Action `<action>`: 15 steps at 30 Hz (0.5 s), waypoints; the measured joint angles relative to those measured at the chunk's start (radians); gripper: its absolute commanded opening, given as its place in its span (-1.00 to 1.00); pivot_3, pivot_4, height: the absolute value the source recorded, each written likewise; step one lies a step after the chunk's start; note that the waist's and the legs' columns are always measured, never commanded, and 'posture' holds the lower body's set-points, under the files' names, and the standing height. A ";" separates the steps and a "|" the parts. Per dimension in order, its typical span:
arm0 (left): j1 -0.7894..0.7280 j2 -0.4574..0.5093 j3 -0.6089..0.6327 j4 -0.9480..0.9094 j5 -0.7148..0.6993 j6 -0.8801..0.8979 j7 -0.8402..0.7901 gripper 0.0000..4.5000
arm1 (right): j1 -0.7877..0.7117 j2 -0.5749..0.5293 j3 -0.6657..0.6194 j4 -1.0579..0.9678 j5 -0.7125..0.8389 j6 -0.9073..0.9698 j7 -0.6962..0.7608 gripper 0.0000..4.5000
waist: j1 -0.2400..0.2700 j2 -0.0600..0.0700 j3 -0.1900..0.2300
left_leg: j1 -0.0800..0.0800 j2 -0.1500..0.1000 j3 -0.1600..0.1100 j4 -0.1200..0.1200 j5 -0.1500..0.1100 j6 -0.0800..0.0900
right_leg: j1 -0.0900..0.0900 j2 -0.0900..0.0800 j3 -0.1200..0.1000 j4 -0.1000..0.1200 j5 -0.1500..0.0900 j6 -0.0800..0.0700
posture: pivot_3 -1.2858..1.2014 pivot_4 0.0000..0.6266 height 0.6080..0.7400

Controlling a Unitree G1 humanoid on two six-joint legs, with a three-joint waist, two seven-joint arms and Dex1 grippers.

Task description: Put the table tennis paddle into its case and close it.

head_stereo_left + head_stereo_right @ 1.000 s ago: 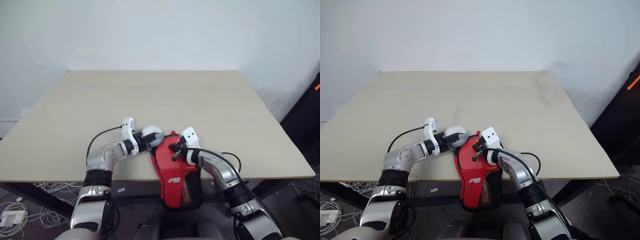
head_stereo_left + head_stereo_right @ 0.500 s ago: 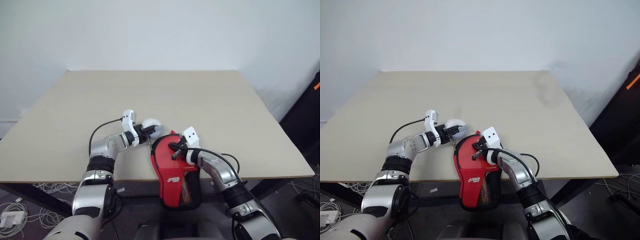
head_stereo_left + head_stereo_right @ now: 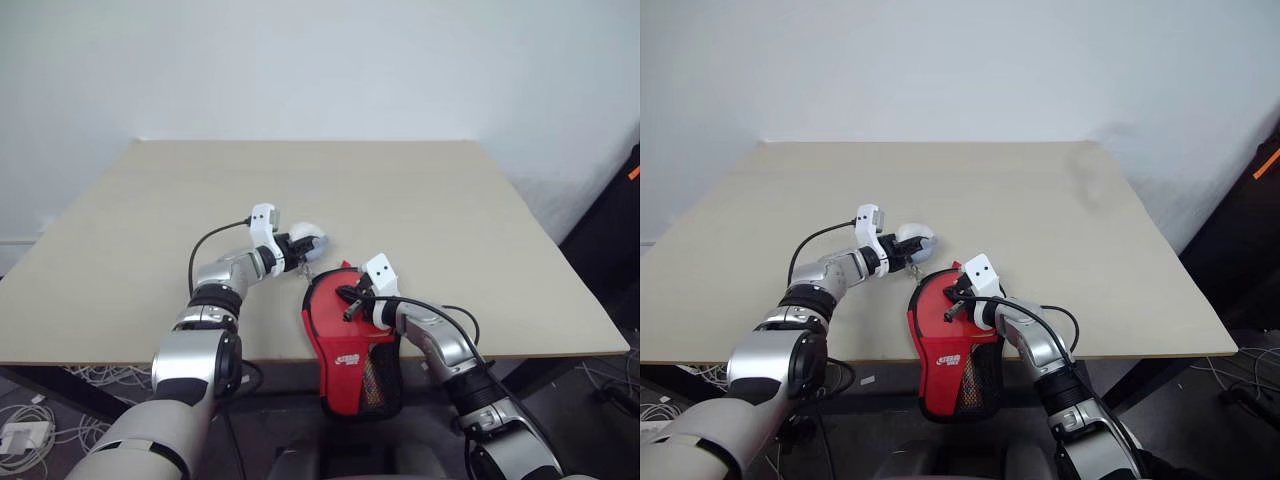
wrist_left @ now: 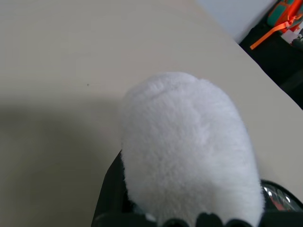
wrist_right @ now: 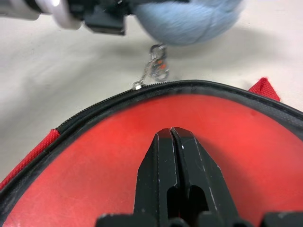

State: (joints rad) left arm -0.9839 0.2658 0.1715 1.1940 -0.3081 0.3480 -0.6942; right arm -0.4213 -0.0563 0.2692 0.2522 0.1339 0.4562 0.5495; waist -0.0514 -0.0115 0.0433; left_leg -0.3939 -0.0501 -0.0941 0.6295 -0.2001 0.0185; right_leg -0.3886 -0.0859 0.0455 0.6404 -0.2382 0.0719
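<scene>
1. Case (image 3: pixel 345 335) lay at the table's (image 3: pixel 400 200) near edge, its lower part hanging over, red side up, zip chain (image 5: pixel 156 71) at its rim.
2. Left gripper (image 3: pixel 308 243) sat just left of and beyond the case, fingers partly closed around a white fluffy pompom (image 4: pixel 189 146).
3. Right gripper (image 5: pixel 174 142) had its fingers pressed together, empty, resting on the case's red face.
4. Paddle could not be made out.
</scene>
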 measured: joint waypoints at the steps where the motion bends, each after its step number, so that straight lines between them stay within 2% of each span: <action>1: -0.022 -0.008 0.001 0.029 0.008 -0.022 0.006 -0.42 | 0.000 0.000 0.000 0.000 0.000 0.000 0.000 -1.00 | 0.000 0.000 0.000 | 0.000 0.000 0.000 0.000 0.000 0.000 | 0.000 0.000 0.000 0.000 0.000 0.000 | 0.03 -1.00 0.99; 15: -0.154 -0.139 0.007 0.159 0.111 -0.157 0.092 -0.42 | 0.003 -0.008 0.006 -0.013 -0.019 0.003 0.015 -1.00 | 0.001 -0.001 0.000 | -0.001 -0.001 0.000 0.000 0.001 0.001 | 0.001 0.000 -0.001 0.000 0.000 0.001 | 0.03 -1.00 0.99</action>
State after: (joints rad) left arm -1.1380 0.1267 0.1784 1.3530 -0.1974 0.1910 -0.6025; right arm -0.4185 -0.0642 0.2754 0.2389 0.1153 0.4596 0.5645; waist -0.0506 -0.0123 0.0435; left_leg -0.3949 -0.0507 -0.0939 0.6299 -0.1995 0.0196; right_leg -0.3877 -0.0862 0.0443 0.6403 -0.2384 0.0725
